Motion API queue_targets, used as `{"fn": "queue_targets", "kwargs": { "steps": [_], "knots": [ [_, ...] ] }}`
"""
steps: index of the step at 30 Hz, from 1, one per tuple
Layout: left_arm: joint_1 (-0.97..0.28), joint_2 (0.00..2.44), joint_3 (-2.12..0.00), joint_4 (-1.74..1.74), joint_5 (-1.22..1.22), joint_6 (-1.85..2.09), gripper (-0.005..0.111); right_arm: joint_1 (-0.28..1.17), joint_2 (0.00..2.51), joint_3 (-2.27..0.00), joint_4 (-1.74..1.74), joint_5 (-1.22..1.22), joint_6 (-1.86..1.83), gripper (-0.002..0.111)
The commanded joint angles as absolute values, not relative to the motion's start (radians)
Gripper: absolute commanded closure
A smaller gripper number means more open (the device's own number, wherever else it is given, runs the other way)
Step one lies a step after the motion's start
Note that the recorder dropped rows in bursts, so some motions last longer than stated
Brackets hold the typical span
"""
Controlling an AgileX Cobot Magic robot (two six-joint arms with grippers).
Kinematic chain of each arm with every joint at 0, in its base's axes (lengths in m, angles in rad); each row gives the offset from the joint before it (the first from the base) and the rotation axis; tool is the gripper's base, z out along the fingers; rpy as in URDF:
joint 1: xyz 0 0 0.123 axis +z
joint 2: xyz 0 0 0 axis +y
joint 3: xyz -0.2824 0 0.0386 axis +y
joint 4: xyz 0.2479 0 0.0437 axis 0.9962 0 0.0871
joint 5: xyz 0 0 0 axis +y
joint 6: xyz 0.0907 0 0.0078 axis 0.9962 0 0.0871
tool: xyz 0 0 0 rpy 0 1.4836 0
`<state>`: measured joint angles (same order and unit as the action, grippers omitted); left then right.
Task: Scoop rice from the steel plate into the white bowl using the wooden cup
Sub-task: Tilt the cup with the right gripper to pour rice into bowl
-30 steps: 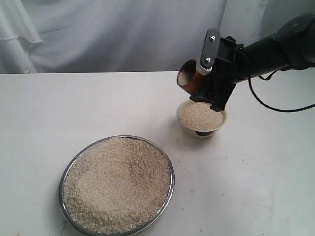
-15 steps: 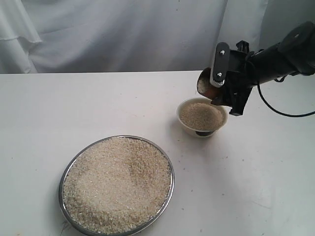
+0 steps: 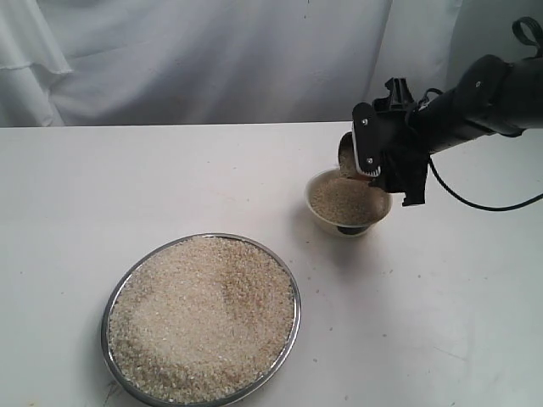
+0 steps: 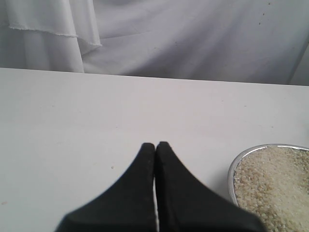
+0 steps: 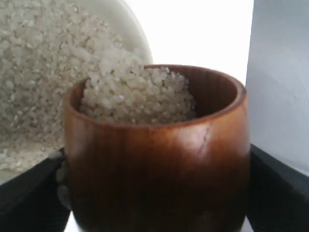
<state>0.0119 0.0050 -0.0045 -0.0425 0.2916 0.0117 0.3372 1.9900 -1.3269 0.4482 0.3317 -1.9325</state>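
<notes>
At right of centre, the right end effector (image 3: pixel 366 159), clamped on the cup (image 3: pixel 346 154), has dropped to the rim of the bowl (image 3: pixel 326 220) and tipped further, so its rice (image 5: pixel 135 94) appears to be pouring in. The plate (image 3: pixel 296 292), lower left on the counter (image 3: pixel 170 186), remains heaped. The left end effector (image 4: pixel 155 146) sits closed and idle.

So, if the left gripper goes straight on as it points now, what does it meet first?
Likely nothing soon: the left gripper points over the table toward the curtain; the plate lies aside. Depth unclear.
</notes>
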Motion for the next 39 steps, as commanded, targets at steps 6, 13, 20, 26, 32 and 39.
{"fn": "queue_targets", "kwargs": {
  "steps": [6, 13, 20, 26, 32, 39],
  "knots": [
    [0.010, 0.000, 0.000, -0.043, 0.285, 0.009, 0.107, 0.355, 1.983, -1.324, 0.192, 0.284, -1.837, 0.108],
    [0.010, 0.000, 0.000, -0.043, 0.285, 0.009, 0.107, 0.373, 1.983, -1.324, 0.096, 0.284, -1.830, 0.108],
    [0.010, 0.000, 0.000, -0.043, 0.285, 0.009, 0.107, 0.388, 1.983, -1.324, -0.020, 0.271, -1.828, 0.108],
    [0.010, 0.000, 0.000, -0.043, 0.285, 0.009, 0.107, 0.401, 1.983, -1.324, -0.083, 0.238, -1.828, 0.108],
    [0.010, 0.000, 0.000, -0.043, 0.285, 0.009, 0.107, 0.427, 1.983, -1.324, -0.189, 0.240, -1.828, 0.108],
    [0.010, 0.000, 0.000, -0.043, 0.285, 0.009, 0.107, 0.438, 1.983, -1.324, -0.260, 0.239, -1.824, 0.108]
  ]
}}
